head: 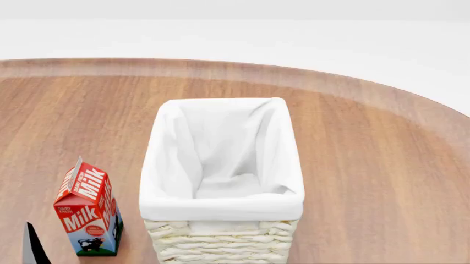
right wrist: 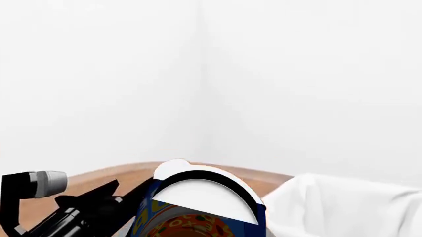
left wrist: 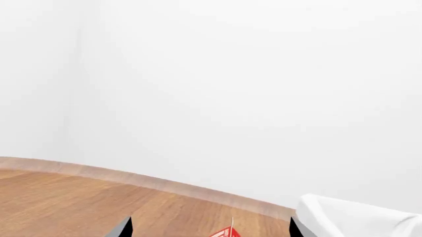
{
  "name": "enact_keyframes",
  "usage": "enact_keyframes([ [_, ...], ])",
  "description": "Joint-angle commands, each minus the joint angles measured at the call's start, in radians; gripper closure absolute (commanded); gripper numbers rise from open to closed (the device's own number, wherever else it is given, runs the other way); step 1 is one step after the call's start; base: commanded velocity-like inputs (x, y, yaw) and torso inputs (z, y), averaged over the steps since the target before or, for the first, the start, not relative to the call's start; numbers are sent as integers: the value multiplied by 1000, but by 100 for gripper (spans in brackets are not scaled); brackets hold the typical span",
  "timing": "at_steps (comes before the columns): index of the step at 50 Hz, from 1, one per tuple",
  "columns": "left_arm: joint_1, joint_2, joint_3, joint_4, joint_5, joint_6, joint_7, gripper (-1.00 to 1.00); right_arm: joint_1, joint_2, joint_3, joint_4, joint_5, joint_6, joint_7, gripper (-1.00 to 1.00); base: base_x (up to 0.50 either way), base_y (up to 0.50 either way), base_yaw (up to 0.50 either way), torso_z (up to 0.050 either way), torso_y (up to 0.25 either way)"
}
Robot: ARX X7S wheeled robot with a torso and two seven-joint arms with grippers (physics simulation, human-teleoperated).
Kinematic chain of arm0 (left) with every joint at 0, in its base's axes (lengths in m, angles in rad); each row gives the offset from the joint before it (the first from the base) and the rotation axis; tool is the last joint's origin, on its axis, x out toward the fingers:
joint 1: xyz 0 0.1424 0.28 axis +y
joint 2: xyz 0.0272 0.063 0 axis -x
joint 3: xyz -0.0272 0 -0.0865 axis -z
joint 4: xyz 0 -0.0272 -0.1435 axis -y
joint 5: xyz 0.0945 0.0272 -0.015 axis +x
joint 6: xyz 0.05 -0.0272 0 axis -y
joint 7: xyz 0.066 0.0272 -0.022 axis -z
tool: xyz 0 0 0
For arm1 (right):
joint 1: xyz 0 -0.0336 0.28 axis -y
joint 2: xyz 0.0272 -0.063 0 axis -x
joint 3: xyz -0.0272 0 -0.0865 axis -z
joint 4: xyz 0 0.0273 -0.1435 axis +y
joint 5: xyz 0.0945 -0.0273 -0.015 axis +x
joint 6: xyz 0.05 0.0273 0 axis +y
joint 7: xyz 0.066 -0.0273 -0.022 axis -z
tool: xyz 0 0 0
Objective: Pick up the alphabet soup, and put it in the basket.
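The alphabet soup (right wrist: 197,207), a blue-labelled can with a white flat top and an orange picture, fills the lower part of the right wrist view. It sits tilted between the jaws of my right gripper (right wrist: 197,231), which is shut on it. Just beside the can is the white cloth rim of the basket (right wrist: 343,207). In the head view the cream wicker basket (head: 220,206) stands at the middle of the table with nothing inside; the can and my right gripper are out of that view. My left gripper (left wrist: 209,228) is open and holds nothing.
A red milk carton (head: 88,212) stands left of the basket, ahead of my left gripper's fingertip (head: 33,247); its top (left wrist: 228,233) also shows between the left fingers. The round wooden table (head: 367,154) has a curved far edge. My left arm (right wrist: 72,212) shows beyond the can.
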Motion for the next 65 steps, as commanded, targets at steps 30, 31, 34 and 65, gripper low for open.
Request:
enact_keyframes([
  [30,1,-8,4,5,-4,2,-9,-100,105,-13,21,-94,-22,135,142,100,0,0,0,0,0],
  [31,1,-8,4,5,-4,2,-9,-100,109,-14,22,-97,-24,140,147,100,0,0,0,0,0],
  [34,1,-8,5,3,-3,4,-9,-100,115,-13,20,-98,-28,148,152,100,0,0,0,0,0],
  [65,-12,-10,10,-16,-7,10,-8,-100,544,-110,4,-92,22,622,380,100,0,0,0,0,1],
])
